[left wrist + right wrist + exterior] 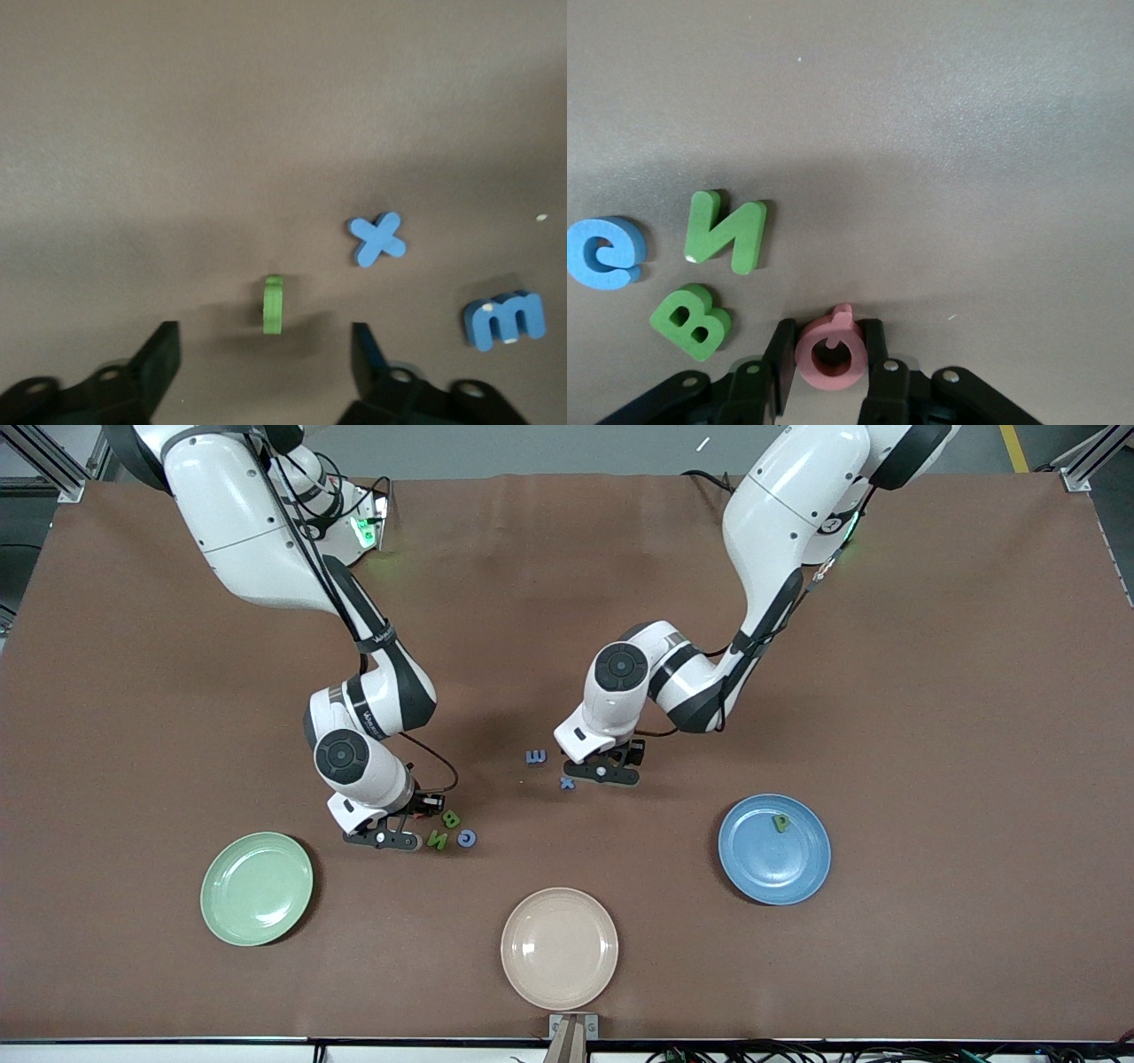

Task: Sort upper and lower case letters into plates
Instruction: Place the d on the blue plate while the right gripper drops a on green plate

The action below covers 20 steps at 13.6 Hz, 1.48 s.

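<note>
The mint green plate (257, 887) lies empty toward the right arm's end. The blue plate (774, 855) toward the left arm's end holds a green P (780, 823). My right gripper (383, 839) is down at the table, closing on a pink Q (830, 354). Beside it lie a green B (450, 818), a green N (437, 839) and a blue c (466, 838). My left gripper (604, 773) is open, low over the table, its fingers either side of a thin green letter (273, 305) standing on edge. A blue x (567, 783) and a blue m (536, 757) lie next to it.
A beige plate (559, 948) lies empty near the front edge, between the two task plates and nearer to the camera. The brown table (930, 691) is bare toward both ends.
</note>
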Motion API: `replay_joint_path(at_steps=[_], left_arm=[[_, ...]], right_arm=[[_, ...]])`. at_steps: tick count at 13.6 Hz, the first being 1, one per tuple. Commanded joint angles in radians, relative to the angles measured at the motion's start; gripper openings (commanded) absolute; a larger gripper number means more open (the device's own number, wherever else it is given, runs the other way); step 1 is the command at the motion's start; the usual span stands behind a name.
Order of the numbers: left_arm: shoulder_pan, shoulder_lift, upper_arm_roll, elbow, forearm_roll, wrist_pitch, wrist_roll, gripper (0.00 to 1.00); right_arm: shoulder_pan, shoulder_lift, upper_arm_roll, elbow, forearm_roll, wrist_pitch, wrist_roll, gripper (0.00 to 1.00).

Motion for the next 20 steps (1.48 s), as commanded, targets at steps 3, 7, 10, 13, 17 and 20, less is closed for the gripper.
replay_joint_path(at_steps=[3, 7, 10, 13, 17, 20], left_arm=[[0.004, 0.012, 0.005, -0.011, 0.009, 0.021, -0.005, 0.54], [0.004, 0.032, 0.005, -0.008, 0.011, 0.038, -0.005, 0.35], [0.005, 0.027, 0.005, 0.0, 0.006, 0.037, -0.006, 0.21], [0.005, 0.038, 0.007, 0.015, 0.006, 0.037, -0.005, 0.17], [0.016, 0.032, 0.007, 0.015, 0.006, 0.037, -0.004, 0.06], [0.01, 0.038, 0.007, 0.015, 0.006, 0.037, -0.005, 0.24]], right_arm=[[-0.006, -0.025, -0.014, 0.023, -0.025, -0.037, 0.004, 0.04], [-0.011, -0.046, -0.1, 0.136, -0.306, -0.146, -0.056, 0.04], [-0.054, -0.035, -0.125, 0.143, -0.551, -0.129, -0.067, 0.04], [-0.147, -0.015, -0.124, 0.142, -0.687, -0.038, -0.062, 0.22], [-0.183, -0.005, -0.119, 0.132, -0.667, 0.05, -0.058, 0.76], [-0.166, -0.014, -0.072, 0.142, -0.448, 0.024, -0.07, 0.76]])
